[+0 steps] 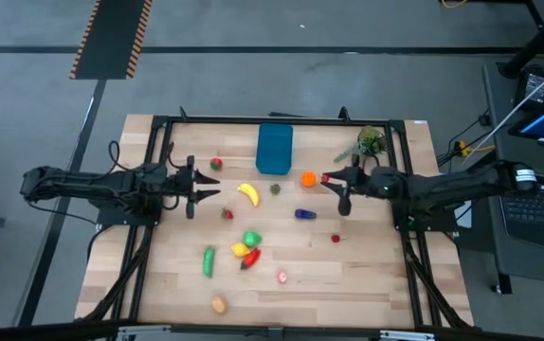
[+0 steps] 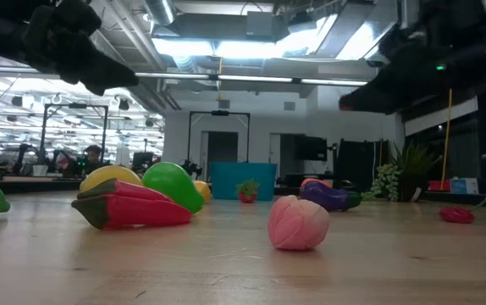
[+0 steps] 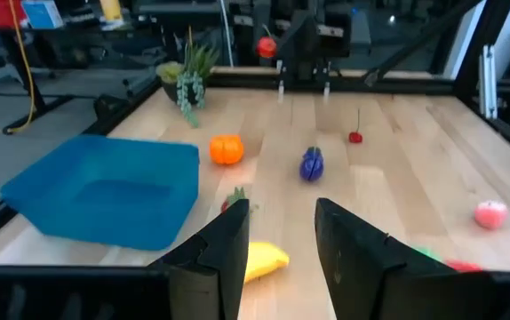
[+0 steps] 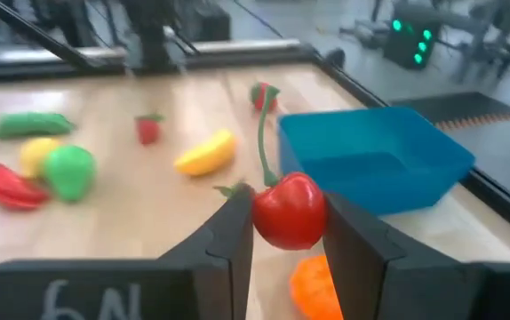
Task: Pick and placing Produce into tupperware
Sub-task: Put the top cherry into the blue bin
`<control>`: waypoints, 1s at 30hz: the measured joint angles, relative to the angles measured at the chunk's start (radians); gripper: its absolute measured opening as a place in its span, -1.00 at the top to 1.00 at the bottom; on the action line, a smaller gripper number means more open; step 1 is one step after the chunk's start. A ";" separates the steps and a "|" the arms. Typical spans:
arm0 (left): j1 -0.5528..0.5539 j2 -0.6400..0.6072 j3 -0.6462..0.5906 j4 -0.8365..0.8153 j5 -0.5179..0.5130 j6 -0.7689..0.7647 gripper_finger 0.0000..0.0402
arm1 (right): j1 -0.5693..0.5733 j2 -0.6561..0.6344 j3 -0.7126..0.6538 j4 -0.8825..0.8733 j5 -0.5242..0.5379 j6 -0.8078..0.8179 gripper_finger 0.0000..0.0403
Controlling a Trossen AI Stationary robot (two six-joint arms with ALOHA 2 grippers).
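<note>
Clamped between my right gripper's (image 4: 289, 233) fingers, filling the lower middle of the right wrist view, is a red cherry tomato (image 4: 289, 210) with its green stem curling upward; I hold it lifted off the wood so it can travel over the tub's wall. Just below it in that frame sits the orange (image 4: 315, 286), and to the right lies the teal-blue tupperware (image 4: 372, 166), open side up and, as far as I can see, with nothing in it yet. From above, that gripper (image 1: 334, 180) hangs right of centre, beside the orange (image 1: 308, 178), with the tupperware (image 1: 274, 149) near the upper middle, so I judge a short carry toward it and a release are what remains for this piece. My left gripper (image 3: 277, 253) waits with its fingers apart and empty at the left of centre (image 1: 199, 188), pointed across the table toward the banana (image 1: 247, 194). Most produce is scattered across the lower middle of the overhead frame: a cucumber (image 1: 208, 261), a red pepper (image 1: 251, 258), a purple eggplant (image 1: 304, 214) and a strawberry (image 1: 282, 277), so the job looks barely begun.
</note>
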 joint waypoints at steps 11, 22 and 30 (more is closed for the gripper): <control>0.066 -0.127 -0.001 -0.107 0.052 0.036 0.38 | -0.206 0.331 0.255 0.005 -0.257 -0.074 0.44; 0.125 -0.182 -0.001 -0.162 0.133 0.052 0.38 | -0.376 0.611 0.585 -0.228 -0.498 -0.171 0.44; 0.126 -0.183 -0.001 -0.162 0.133 0.047 0.38 | -0.436 0.815 0.898 -0.553 -0.614 -0.290 0.44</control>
